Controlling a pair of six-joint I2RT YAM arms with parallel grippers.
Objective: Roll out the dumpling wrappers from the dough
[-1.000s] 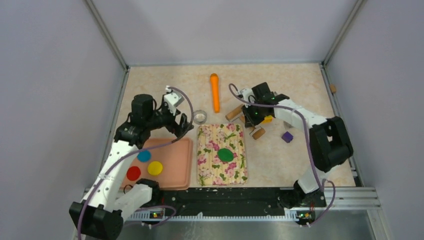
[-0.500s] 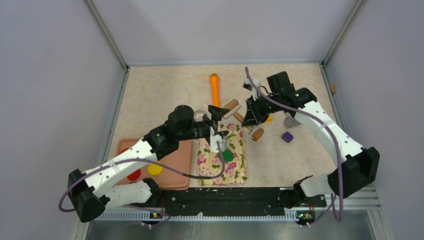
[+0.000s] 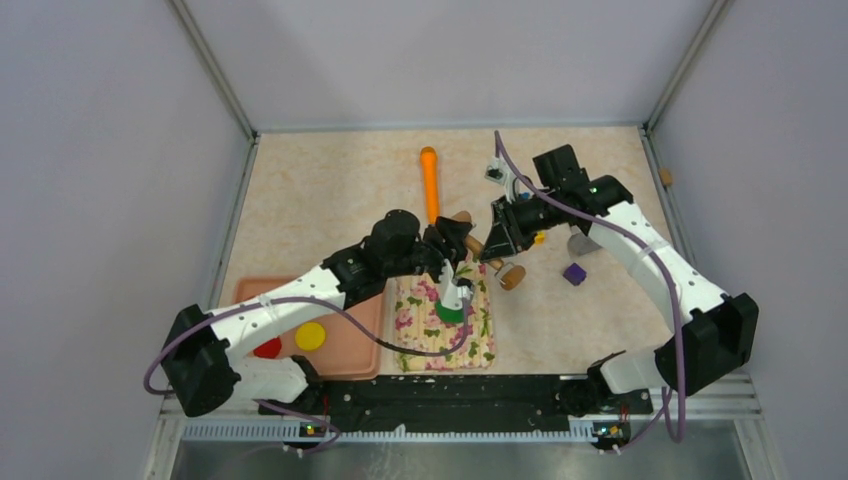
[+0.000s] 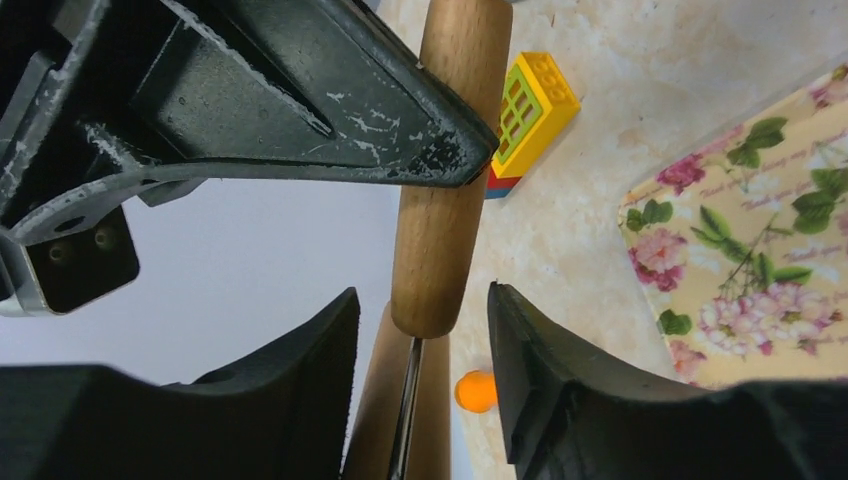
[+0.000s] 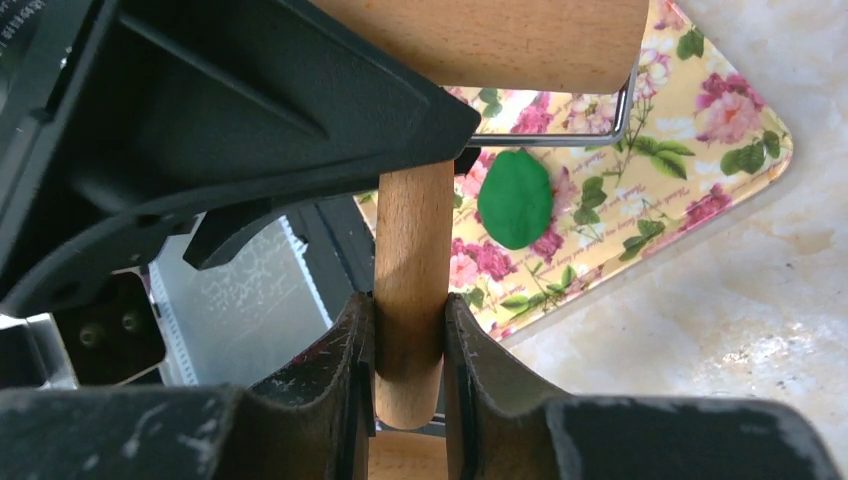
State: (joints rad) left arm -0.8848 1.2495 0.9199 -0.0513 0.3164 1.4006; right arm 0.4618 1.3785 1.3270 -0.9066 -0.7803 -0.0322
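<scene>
The dough (image 5: 515, 198) is a dark green oval on the floral mat (image 5: 650, 200). In the top view the dough (image 3: 452, 315) is partly hidden by my left wrist. My right gripper (image 5: 410, 300) is shut on the middle handle of the wooden rolling pin (image 5: 500, 35) and holds it above the mat's far edge. My left gripper (image 4: 420, 300) is open, its fingers either side of the end of the same handle (image 4: 440, 200) with gaps on both sides. In the top view both grippers, left (image 3: 456, 240) and right (image 3: 493, 243), meet at the pin (image 3: 512, 275). Red (image 3: 266, 347) and yellow (image 3: 310, 335) wrappers lie on the tray.
An orange tray (image 3: 350, 335) sits left of the mat (image 3: 470, 345). An orange rod (image 3: 430, 185) lies behind the grippers. A purple block (image 3: 574, 272) and a yellow brick (image 4: 530, 105) lie to the right. The left arm crosses over the tray.
My left arm swung from above the tray rightward to the rolling pin. My right gripper lifted the pin off the table and brought it over the mat's far edge.
</scene>
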